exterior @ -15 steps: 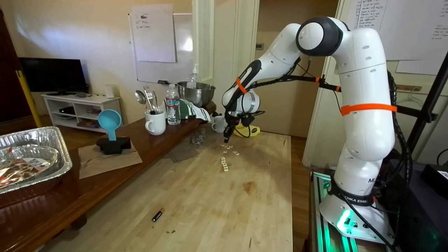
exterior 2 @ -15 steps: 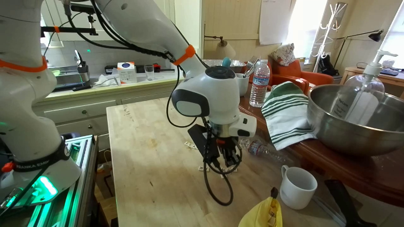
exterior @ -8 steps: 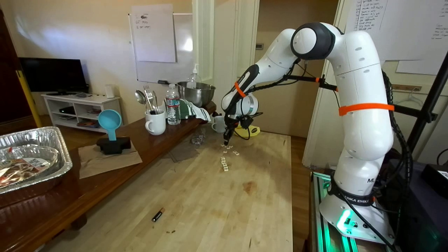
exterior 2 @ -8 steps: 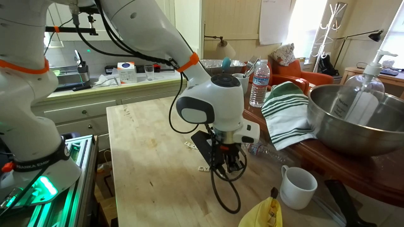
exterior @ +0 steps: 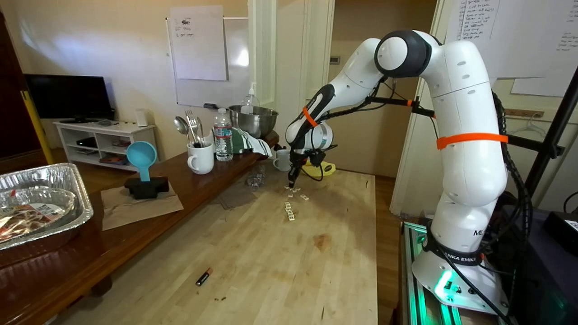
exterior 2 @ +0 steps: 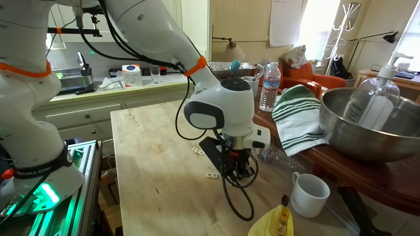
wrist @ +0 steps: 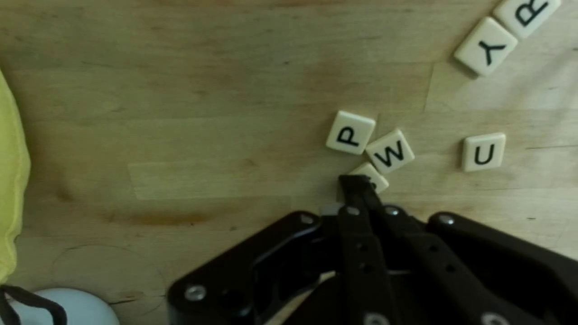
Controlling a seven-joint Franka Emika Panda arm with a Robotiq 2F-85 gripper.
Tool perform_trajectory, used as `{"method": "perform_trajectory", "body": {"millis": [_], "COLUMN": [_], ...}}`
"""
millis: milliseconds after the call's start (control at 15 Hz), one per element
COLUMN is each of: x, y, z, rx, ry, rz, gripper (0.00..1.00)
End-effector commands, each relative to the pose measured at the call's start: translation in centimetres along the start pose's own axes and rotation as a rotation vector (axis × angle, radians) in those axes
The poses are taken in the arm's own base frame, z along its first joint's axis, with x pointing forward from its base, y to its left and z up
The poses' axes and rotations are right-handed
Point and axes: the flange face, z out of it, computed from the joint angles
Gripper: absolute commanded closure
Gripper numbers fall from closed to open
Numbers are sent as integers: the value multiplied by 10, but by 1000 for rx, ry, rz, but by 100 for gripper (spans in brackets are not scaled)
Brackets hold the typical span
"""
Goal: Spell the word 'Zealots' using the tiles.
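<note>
The tiles are small cream squares with black letters on the wooden table. In the wrist view, P [wrist: 350,132], W [wrist: 389,151] and a partly covered tile [wrist: 377,179], perhaps S, lie in a close group. U [wrist: 484,152] lies apart to their right; Y [wrist: 486,46] and R [wrist: 527,16] touch at the upper right. A row of several tiles [exterior: 289,211] stands in an exterior view, partly visible in an exterior view too [exterior 2: 198,151]. My gripper [wrist: 359,180], also in both exterior views [exterior: 291,186] [exterior 2: 245,173], is shut, its tips over the partly covered tile. Contact cannot be told.
A yellow object [exterior 2: 274,221] and a white mug [exterior 2: 310,195] stand near the gripper. A clear bottle [exterior 2: 274,156] lies by the raised dark wooden ledge. A battery [exterior: 204,276] lies at the table's other end. A steel bowl [exterior 2: 370,131] sits on the ledge.
The gripper has lowered toward the loose tile group and shifted slightly, now hiding several loose tiles in an exterior view. Over the last half second it has barely moved. The tile row is unchanged.
</note>
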Motion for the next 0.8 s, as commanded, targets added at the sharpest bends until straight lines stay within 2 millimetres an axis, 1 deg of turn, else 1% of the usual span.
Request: {"method": "perform_trajectory", "body": {"millis": [0, 733], "x": [-4, -3], "y": [-10, -40], "z": [15, 25], "rx": [5, 41], "ry": [-11, -43], "rz": [-19, -39], "gripper": [100, 100]}}
